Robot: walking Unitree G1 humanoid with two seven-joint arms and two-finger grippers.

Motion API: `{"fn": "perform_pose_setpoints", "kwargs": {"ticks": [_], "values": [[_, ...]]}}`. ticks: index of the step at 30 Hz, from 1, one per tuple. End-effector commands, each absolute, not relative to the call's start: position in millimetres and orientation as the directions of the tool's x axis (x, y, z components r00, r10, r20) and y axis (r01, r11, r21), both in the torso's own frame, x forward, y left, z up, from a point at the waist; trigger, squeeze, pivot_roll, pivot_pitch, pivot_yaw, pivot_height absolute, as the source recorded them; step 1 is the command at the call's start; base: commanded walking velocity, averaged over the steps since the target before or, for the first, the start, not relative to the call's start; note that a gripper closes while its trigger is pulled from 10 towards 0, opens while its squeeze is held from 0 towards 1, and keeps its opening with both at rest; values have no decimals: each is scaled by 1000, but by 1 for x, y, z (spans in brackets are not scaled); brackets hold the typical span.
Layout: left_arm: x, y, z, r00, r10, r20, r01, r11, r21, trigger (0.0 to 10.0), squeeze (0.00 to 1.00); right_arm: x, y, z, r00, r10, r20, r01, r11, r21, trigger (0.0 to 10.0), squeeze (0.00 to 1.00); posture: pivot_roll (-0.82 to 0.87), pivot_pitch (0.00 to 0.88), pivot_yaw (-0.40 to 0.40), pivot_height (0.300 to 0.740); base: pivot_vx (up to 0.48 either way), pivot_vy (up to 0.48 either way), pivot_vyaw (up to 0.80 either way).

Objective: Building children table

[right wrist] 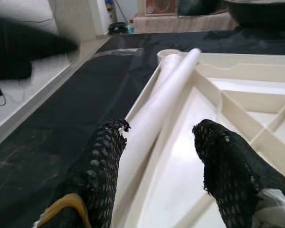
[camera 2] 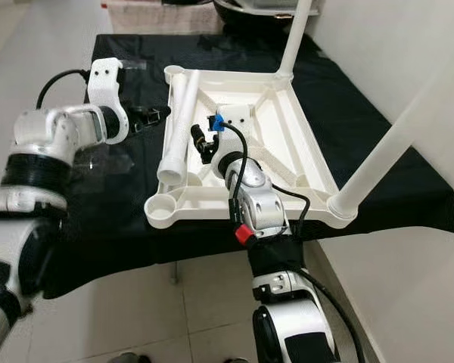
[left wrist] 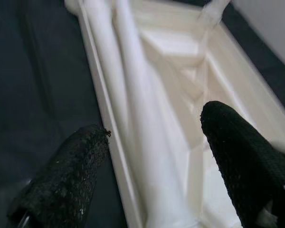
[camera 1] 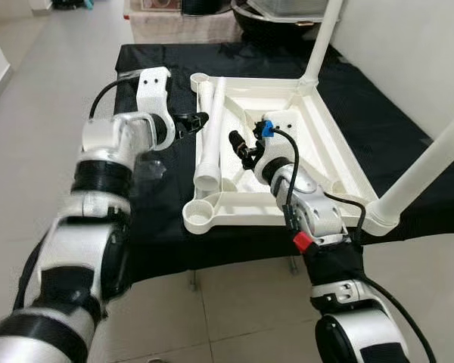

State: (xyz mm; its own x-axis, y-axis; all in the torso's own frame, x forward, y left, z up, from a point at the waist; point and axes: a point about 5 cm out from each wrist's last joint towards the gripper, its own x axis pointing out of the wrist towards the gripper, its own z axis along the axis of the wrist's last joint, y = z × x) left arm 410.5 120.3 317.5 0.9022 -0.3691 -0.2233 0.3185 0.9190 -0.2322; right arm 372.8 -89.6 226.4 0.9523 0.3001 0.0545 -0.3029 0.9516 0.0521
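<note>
Two loose legs lie along the left rail of the upturned tabletop [camera 1: 325, 144], running away from the robot. The right gripper [camera 1: 240, 146], jaws apart and empty, hovers just beside them (probably the nearer). The left gripper [camera 1: 194, 121], also open and empty, sits just outside the rail.

Open space over the upturned tabletop

Two upright legs [camera 1: 323, 41] [camera 1: 424, 170] block the tabletop's [camera 1: 318, 144] right side; two loose legs lie along its left rim, with bare black table [camera 1: 147, 219] free beside it.
</note>
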Motion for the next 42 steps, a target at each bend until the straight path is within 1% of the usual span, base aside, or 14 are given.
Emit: {"fn": "perform_pose_setpoints", "kwargs": {"ticks": [1, 3, 5, 7, 9, 11, 12, 15, 18, 21, 27, 35, 38, 42], "values": [[411, 121, 312, 881, -355, -312, 298, 930, -215, 10000, 0, 371, -90, 223, 957, 288, 39, -289, 956, 49, 10000, 0, 96, 153, -39, 740, 0, 0, 0], [412, 120, 312, 869, -351, -350, 287, 932, -222, 10000, 0, 370, -91, 223, 958, 284, 39, -286, 957, 50, 10000, 0, 94, 160, -33, 740, 0, 0, 0], [411, 118, 312, 859, -369, -354, 297, 923, -243, 10000, 0, 370, -91, 223, 959, 279, 40, -281, 958, 49, 10000, 0, 94, 161, -31, 740, 0, 0, 0], [409, 109, 307, 820, -409, -401, 307, 905, -294, 10000, 0, 370, -94, 222, 963, 267, 37, -269, 962, 50, 10000, 0, 98, 164, -29, 740, 0, 0, 0], [409, 106, 303, 804, -418, -423, 305, 900, -311, 10000, 0, 370, -95, 221, 964, 262, 34, -264, 963, 49, 10000, 0, 98, 164, -29, 740, 0, 0, 0], [409, 104, 301, 795, -421, -438, 301, 899, -318, 10000, 0, 370, -95, 221, 965, 260, 33, -261, 964, 49, 10000, 0, 98, 164, -29, 740, 0, 0, 0], [407, 101, 295, 774, -431, -465, 318, 898, -303, 10000, 0, 370, -97, 220, 968, 249, 34, -250, 967, 48, 10000, 0, 95, 166, -24, 740, 0, 0, 0], [404, 93, 277, 719, -451, -529, 339, 892, -300, 10000, 0, 369, -109, 226, 977, 187, 99, -193, 980, 55, 10000, 0, 98, 169, -25, 740, 0, 0, 0], [400, 85, 266, 666, -489, -564, 354, 872, -338, 10000, 0, 361, -119, 229, 966, 186, 179, -201, 977, 71, 10000, 0, 98, 173, -23, 740, 0, 0, 0], [400, 84, 265, 657, -495, -569, 357, 868, -344, 10000, 0, 359, -121, 229, 963, 187, 191, -204, 976, 74, 10000, 0, 98, 173, -23, 740, 0, 0, 0], [397, 82, 255, 620, -485, -617, 346, 875, -339, 10000, 0, 346, -125, 212, 974, 175, 142, -189, 978, 90, 10000, 0, 92, 181, -11, 740, 0, 0, 0], [397, 92, 249, 612, -453, -648, 308, 891, -333, 10000, 0, 344, -124, 211, 974, 173, 147, -190, 976, 105, 10000, 0, 97, 183, -11, 740, 0, 0, 0], [396, 99, 235, 605, -433, -668, 270, 901, -340, 10000, 0, 343, -126, 214, 974, 168, 155, -185, 977, 105, 10000, 0, 95, 188, -6, 740, 0, 0, 0], [395, 102, 226, 591, -434, -680, 250, 900, -357, 10000, 0, 342, -126, 215, 975, 161, 154, -178, 978, 104, 10000, 0, 92, 189, -5, 740, 0, 0, 0]]}}
